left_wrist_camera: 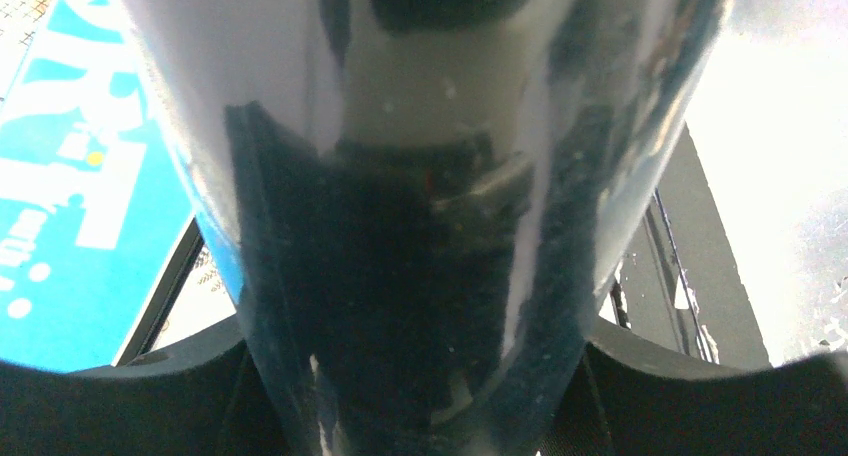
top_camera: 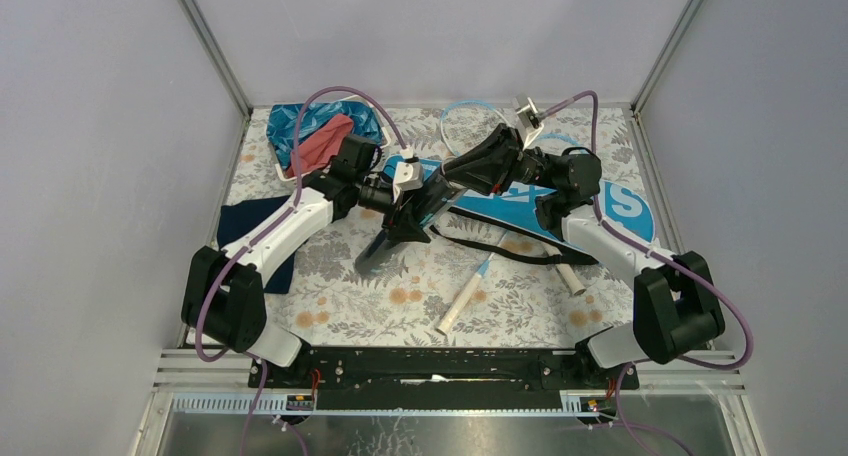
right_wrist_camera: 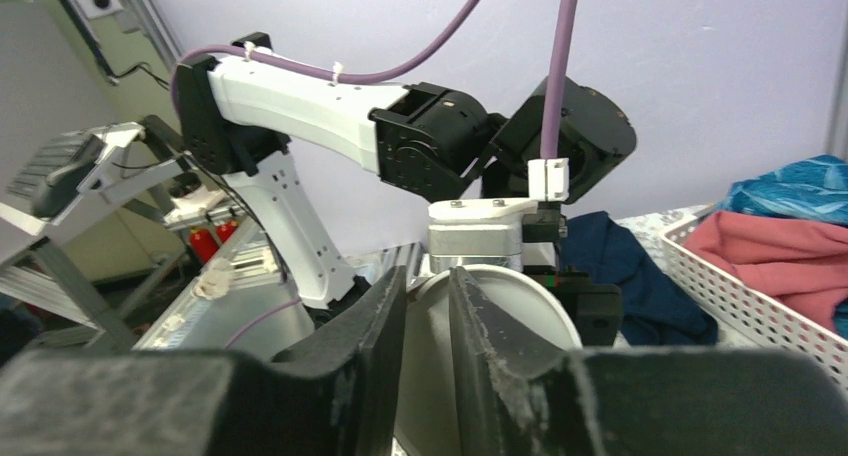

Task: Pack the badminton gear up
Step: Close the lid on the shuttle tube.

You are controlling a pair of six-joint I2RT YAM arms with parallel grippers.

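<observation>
Grey walls close in a flower-patterned tabletop (top_camera: 400,311), and most of the gear lies on it. The blue bag (top_camera: 612,202) is spread out on the right. The two rackets lie with their handles toward me, both partly under the bag.

The step in hand looks like loading the black tube (top_camera: 383,246). My left fingers (left_wrist_camera: 140,401) are clamped on either side of its body and hold it slanted above the tabletop, with the mouth raised toward my right arm. My right fingers (right_wrist_camera: 482,341) stand only a little apart, right at that pale round mouth. I see nothing gripped between them, and I cannot tell whether they touch the rim. No shuttlecock shows loose in the overhead view, so I judge they are inside the tube or hidden from view.

Next, I'd draw my right arm clear of the mouth without knocking the tube. I'd keep my left grip firm, then bring the tube toward the bag, where the rackets have yet to go in.
</observation>
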